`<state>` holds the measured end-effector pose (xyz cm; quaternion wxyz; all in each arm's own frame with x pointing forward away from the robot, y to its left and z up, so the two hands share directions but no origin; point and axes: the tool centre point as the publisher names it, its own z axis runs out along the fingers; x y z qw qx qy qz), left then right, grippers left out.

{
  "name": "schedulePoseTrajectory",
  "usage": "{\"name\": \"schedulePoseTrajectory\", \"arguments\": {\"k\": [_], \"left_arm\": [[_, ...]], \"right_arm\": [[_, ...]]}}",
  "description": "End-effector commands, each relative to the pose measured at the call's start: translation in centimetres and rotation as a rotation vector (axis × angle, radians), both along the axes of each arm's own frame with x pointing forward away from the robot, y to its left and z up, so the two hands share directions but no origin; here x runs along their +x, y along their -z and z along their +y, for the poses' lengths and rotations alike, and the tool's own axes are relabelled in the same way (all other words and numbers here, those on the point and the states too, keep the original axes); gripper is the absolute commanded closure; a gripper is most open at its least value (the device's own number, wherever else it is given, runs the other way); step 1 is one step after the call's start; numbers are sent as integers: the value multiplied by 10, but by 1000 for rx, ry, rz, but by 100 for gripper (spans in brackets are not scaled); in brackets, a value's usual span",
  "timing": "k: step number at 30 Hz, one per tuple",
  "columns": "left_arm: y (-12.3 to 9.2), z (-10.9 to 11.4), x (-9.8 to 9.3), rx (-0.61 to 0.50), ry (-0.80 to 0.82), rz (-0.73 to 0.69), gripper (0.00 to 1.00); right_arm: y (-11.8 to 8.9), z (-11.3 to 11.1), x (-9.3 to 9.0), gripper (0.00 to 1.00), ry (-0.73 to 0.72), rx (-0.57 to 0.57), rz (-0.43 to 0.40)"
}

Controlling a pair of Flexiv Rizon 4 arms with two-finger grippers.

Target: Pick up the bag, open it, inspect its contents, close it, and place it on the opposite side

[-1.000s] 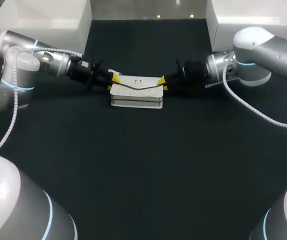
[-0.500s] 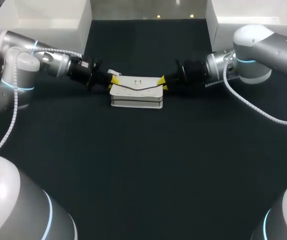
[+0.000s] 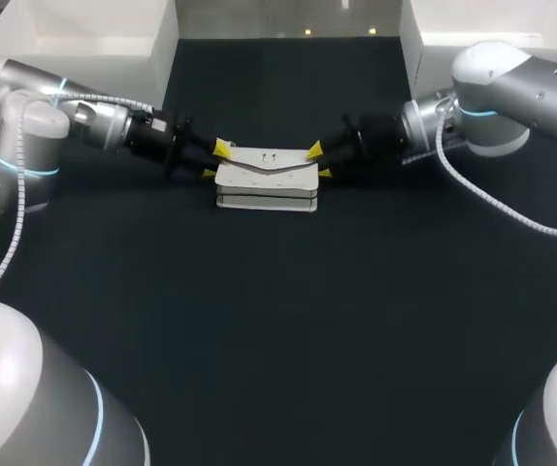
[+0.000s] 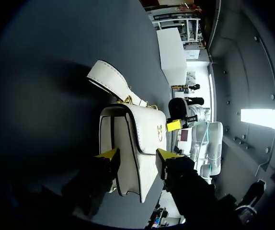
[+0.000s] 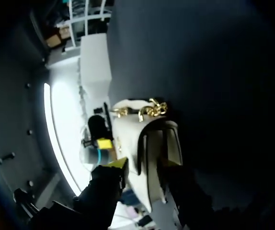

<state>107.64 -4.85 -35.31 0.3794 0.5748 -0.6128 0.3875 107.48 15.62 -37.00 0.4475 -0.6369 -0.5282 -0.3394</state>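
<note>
The dark table [image 3: 278,330] carries a left bin [image 3: 75,53] and a right bin [image 3: 424,44], both white, at its far corners and well apart from the rest. My left arm [image 3: 94,121] and right arm [image 3: 511,97] come in low from the sides and meet at the white bag [image 3: 266,184], at the far middle (resting on the table or just off it, I cannot tell). The left gripper [image 4: 137,154] pinches one end of it front and back, and the right gripper [image 5: 143,164] pinches the other. A white strap [image 4: 109,79] and gold chain [image 5: 149,109] lie at the bag's far side. A small gold clasp [image 4: 159,133] sits on its flap.
</note>
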Motion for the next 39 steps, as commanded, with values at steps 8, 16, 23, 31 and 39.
{"name": "schedulePoseTrajectory", "arguments": {"k": [8, 16, 23, 31, 39], "left_arm": [[-8, 7, -29, 5, -27, -6, 55], [-1, 1, -35, 18, -4, 23, 60], [0, -1, -34, 24, -4, 32, 89], [0, -1, -31, 37, -5, 31, 100], [-4, 19, -28, 51, -25, 5, 100]], "right_arm": [[-23, -16, -15, 0, 27, -82, -42], [-26, -30, -17, 0, 27, -134, -45], [-27, -39, -17, 0, 24, -171, -50], [-28, -47, -19, 0, -16, -226, -63], [-31, -63, -23, 0, -42, -381, -85]]}}
